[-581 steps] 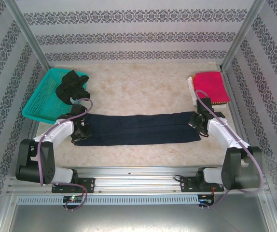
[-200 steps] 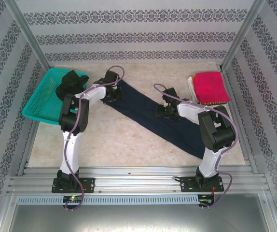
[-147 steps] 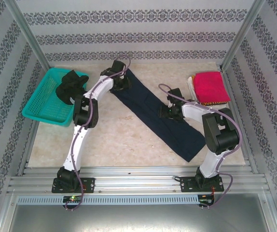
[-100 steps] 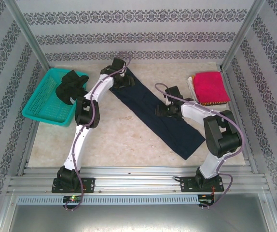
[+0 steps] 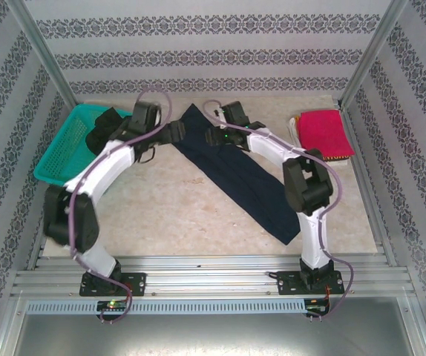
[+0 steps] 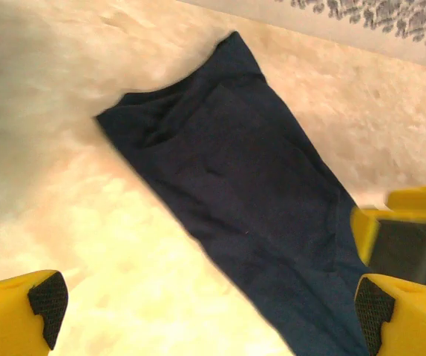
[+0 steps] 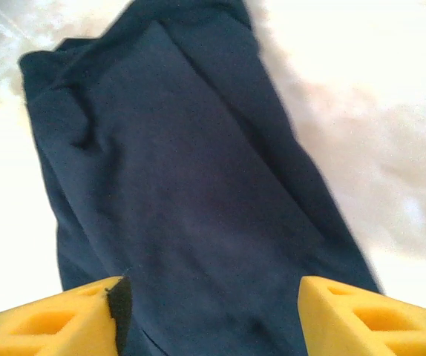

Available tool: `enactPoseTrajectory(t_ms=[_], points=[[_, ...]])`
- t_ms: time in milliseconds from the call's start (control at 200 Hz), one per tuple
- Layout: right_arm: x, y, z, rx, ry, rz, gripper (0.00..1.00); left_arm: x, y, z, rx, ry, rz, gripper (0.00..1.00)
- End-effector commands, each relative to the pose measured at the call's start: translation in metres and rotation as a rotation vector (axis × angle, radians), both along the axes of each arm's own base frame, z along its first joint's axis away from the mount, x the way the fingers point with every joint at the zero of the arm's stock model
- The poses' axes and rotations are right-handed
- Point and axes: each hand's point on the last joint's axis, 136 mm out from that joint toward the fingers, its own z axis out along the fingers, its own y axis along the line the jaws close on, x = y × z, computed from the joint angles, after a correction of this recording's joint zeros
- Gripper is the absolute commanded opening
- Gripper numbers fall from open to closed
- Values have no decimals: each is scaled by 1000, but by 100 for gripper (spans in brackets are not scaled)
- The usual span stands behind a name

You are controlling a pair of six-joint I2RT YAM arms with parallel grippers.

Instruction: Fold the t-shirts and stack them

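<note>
**A:** How far along are they?

**B:** Left to right: a crumpled black cloth t-shirt (image 5: 107,127) sits unfolded in the teal plastic mesh basket (image 5: 59,159). The left claw (image 5: 176,132) is spread wide and empty at the far end of the long dark navy blue cloth t-shirt (image 5: 235,174). That shirt is a narrow strip lying slantwise on the pale marbled worktop (image 5: 161,215). The right claw (image 5: 214,136) is parted over the same end, gripping nothing. A bright pinkish-red folded cloth t-shirt (image 5: 323,133) lies done at the right rear.

**A:** What has changed?

**B:** The strip lay crosswise near the arms, a claw at each end. It has swung round, and both claws released it. I'd say it needs shortening and stacking, then the black one.
</note>
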Motion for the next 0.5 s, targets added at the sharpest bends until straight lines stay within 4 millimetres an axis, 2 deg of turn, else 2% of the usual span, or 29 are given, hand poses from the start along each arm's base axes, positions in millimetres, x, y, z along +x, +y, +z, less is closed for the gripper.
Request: enactPoseTrajectory(t_ms=[0,110,210,345,495], points=[[-4,34,-16,-65,7,138,58,-27,34,-27,31,0,153,100],[-3,54,-38,-146,33,213,56,-64,51,-44,65,49,197,100],[7,54,-61,-196,78,196,55,-81,59,-51,79,66,217,100],[33,37,-68,-219,129,108,54,-82,59,-53,78,77,217,100],[55,2,-78,-114,230,-27,53,-68,39,-49,52,70,155,100]])
